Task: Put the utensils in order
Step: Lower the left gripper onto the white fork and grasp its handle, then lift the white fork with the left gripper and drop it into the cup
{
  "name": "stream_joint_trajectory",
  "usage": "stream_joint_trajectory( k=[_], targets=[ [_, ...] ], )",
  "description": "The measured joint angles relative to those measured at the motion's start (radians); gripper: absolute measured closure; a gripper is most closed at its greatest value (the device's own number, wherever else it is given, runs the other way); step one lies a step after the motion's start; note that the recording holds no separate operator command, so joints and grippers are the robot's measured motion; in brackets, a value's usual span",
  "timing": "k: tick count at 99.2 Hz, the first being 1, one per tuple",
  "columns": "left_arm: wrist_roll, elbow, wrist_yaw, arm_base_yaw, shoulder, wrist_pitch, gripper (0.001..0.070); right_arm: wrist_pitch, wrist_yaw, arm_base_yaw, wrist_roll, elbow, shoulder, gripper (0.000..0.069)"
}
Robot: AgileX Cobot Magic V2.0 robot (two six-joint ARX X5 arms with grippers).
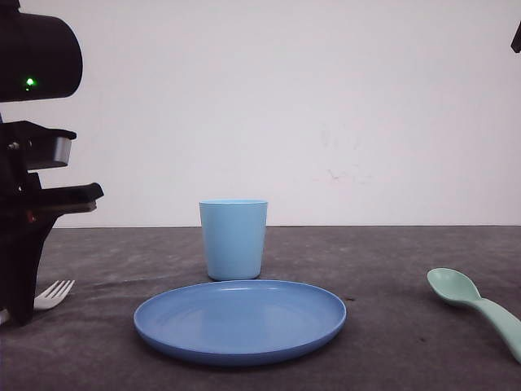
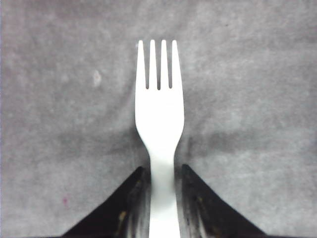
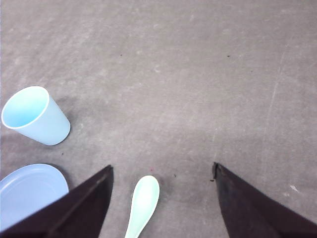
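the left gripper (image 2: 162,198) was down at the table (image 1: 391,326) on the near left, its jaws drawn narrow against either side of the white fork (image 2: 159,119) handle. from the wrist view the fingers (image 2: 132,203) appeared to touch the handle on both sides, so i judged the fork gripped, though whether firmly could not be told. in the front view the fork's tines lay low on the table surface, pointing right towards the blue plate (image 1: 241,319), just beside the arm.

risks noted. the hold sat on the thin handle, well back from the tines; if the grip was light, the fork could pivot or slip out on lifting, the head dipping under its own weight. plastic this slight could also flex or skid along the table if the arm dragged rather than raised it. a low carry towards the centre could clip the rim of the plate, or knock the light blue cup (image 1: 234,238), which stood upright just beyond the plate.

the right gripper (image 3: 162,198) hung above the table on the right with jaws wide apart and nothing between them. the mint-green spoon (image 3: 143,203) lay flat directly beneath the gap, bowl pointing away from the wrist, handle running back under it. in the front view the spoon rested at the near right, well apart from the plate. a descent off centre could press a finger onto the spoon and flick it aside.
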Motion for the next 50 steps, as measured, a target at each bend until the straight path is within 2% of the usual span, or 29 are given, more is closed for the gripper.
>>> stream_joint_trajectory(
  k=[17,33,50],
  targets=[
    [-0.008,0.013,0.000,0.000,0.019,-0.004,0.0602,0.000,0.000,0.008,0.000,0.000,0.000,0.0290],
    [-0.008,0.016,0.000,-0.002,0.019,0.003,0.0662,0.000,0.000,0.010,0.001,0.000,0.000,0.0290],
    [-0.008,0.015,0.000,-0.002,-0.006,0.006,0.0667,0.000,0.000,0.010,0.004,0.000,0.000,0.0290]
  ],
)
